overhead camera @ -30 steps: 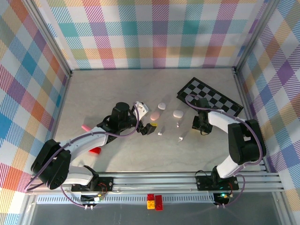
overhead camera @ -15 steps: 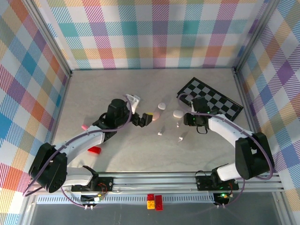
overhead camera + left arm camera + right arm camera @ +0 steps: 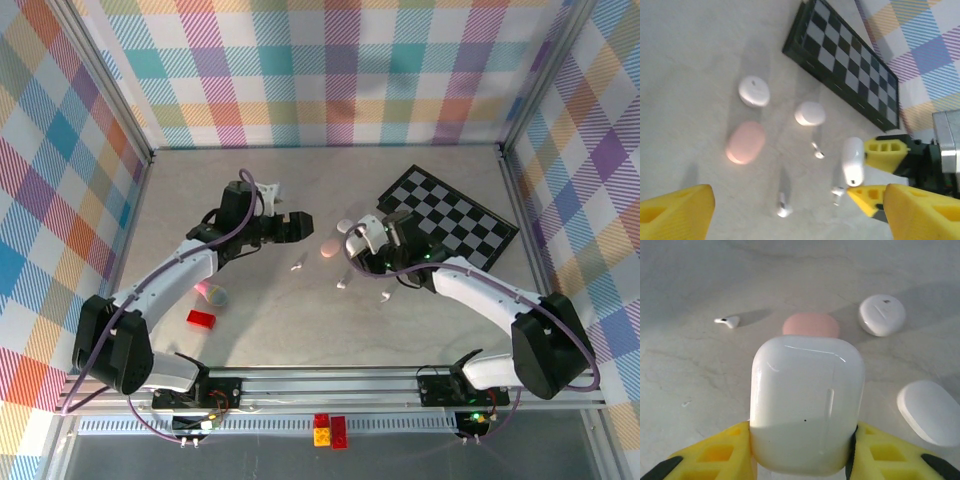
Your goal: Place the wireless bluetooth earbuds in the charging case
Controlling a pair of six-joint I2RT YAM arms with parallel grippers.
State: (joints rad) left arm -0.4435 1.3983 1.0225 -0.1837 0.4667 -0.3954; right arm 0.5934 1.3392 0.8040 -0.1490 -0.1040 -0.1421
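Left wrist view, entry 1: wireless bluetooth earbuds (image 3: pixel 816 150), 3 counted, white, stemmed, lying loose and apart from each other on the pale worktop (image 3: pixel 690 50), none in a case.

Entry 2: charging case (image 3: pixel 853 161), white, glossy, rounded, pinched between the 2 yellow fingers of the right pincer (image 3: pixel 859 171), close to the nearest earbud. In the right wrist view the charging case (image 3: pixel 807 405) sits tight in the right pincer (image 3: pixel 802 460), with 1 of the wireless bluetooth earbuds (image 3: pixel 727 321) on the worktop ahead, to the left.

Entry 3: pink oval case (image 3: pixel 746 142), white round case (image 3: pixel 754 91) and white oval case (image 3: pixel 810 113), all closed, flat on the worktop, apart from each other.

Entry 4: left pincer (image 3: pixel 799 200), fingers spread wide, holding nothing. In the top external view the left pincer (image 3: pixel 293 226) faces the right pincer (image 3: pixel 368 238) across the pink oval case (image 3: pixel 328 247).

Entry 5: chessboard (image 3: pixel 450 212), beyond the right pincer; red brick (image 3: pixel 201 318), near the left arm.
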